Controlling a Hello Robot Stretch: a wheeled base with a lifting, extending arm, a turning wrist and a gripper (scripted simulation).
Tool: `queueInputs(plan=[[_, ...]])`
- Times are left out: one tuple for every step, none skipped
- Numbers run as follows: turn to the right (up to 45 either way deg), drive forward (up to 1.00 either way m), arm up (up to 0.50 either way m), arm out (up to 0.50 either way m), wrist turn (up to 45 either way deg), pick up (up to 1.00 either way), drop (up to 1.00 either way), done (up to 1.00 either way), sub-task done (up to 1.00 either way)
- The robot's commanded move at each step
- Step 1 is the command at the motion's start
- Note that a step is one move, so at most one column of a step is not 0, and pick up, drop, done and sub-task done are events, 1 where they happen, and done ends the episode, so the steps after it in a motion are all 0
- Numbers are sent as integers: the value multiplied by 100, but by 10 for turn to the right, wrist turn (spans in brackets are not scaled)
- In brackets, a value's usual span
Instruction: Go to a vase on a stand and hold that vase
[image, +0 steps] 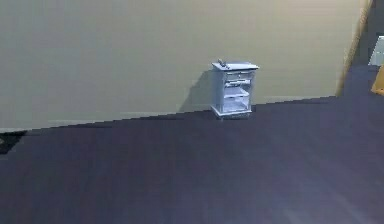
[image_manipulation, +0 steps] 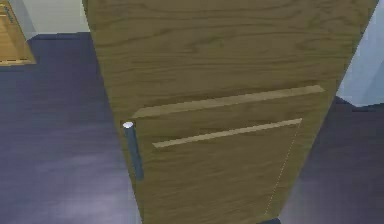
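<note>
White stand sits flush against the beige wall, right of centre in the forward view, well apart from the robot across open dark floor. Small unit with open shelves; against the wall makes sense, out of the walkway. On its top, near the left corner, a small grey thing with something flat beside it. Too small to call it a vase, but given the task it's my best candidate for the target. Arm side view: tall wooden cabinet very close alongside, two lighter strips across its front, and a dark bar handle with a pale cap near its left edge. Reads like the base is next to furniture the task doesn't care about, so the arm side faces the wrong thing. Jaws: can't tell their state, nothing in these pictures settles it. Judgement: approach step, early in the task, grasp not begun. Next move probably needs a drive across the floor to the stand, then a turn so the arm side faces it, since the arm reaches sideways only. Risks: clipping the cabinet on the way out, or stopping at a bad angle for lift and reach to meet the stand's top. Target is small and near the edge, so a knock could tip it off.
</note>
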Motion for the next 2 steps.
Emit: queueInputs(plan=[[-90,0,0,0,0,0,0,0,0],[0,30,0,0,0,0,0,0,0]])
